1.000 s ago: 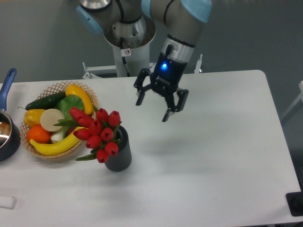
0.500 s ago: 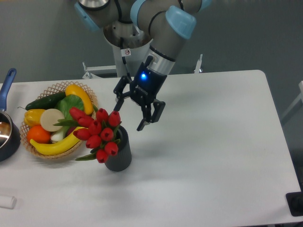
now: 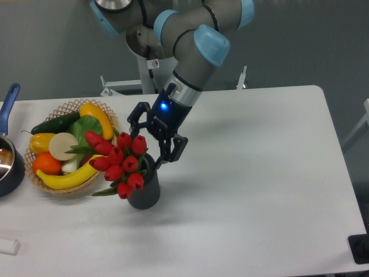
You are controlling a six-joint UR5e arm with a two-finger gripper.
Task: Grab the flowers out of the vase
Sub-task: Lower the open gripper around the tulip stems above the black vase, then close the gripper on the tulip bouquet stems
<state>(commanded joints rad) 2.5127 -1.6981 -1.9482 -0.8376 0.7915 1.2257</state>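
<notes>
Gripper (image 3: 147, 145) over the vase (image 3: 144, 193) mouth, jaws spread (nothing pinched). Flowers (image 3: 118, 161) lean left toward wicker basket (image 3: 69, 106).

A white worktop (image 3: 259, 173) with rounded corners fills most of the view, lit evenly, with soft shadows on its surface. Behind the worktop stands a plain grey-blue wall (image 3: 300, 40). At the worktop's far edge a pale metal frame (image 3: 124, 86) shows against the wall. Beyond the worktop's right edge lies dark grey floor (image 3: 351, 124), and a black object (image 3: 360, 249) sits at its near right corner.
</notes>
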